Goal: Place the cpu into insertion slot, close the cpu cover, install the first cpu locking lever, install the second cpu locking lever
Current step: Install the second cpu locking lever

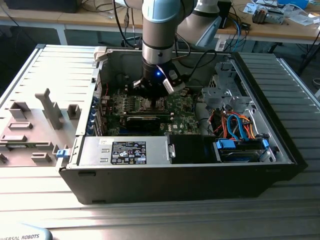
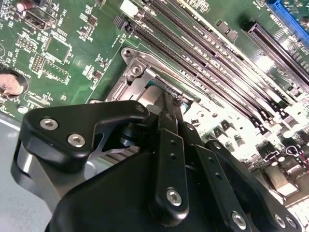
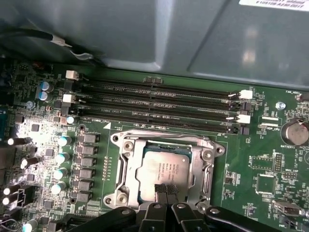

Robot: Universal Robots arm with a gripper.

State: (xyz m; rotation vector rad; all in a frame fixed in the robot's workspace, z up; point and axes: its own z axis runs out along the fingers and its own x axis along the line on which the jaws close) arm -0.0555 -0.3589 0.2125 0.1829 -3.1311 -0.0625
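The cpu (image 3: 164,166) lies flat, silver top up, in the insertion slot (image 3: 120,145) in the middle of the green motherboard (image 1: 182,112). A silvery frame that looks like the cpu cover (image 3: 203,166) lies down around the chip. My gripper (image 3: 165,192) reaches straight down into the case, its fingers shut together with nothing between them. The tips rest at one edge of the chip. In the second wrist view the gripper (image 2: 166,104) meets the socket's metal corner (image 2: 135,70). The exterior view has the gripper (image 1: 152,97) over the socket. I can make out the locking levers.
Long memory slots (image 3: 159,104) run beside the socket. A black card (image 1: 145,120) sits just in front of it in the exterior view. The case holds a power supply (image 1: 125,150) and bundled cables (image 1: 235,125). Grey fixtures (image 1: 47,107) stand at the exterior view's left.
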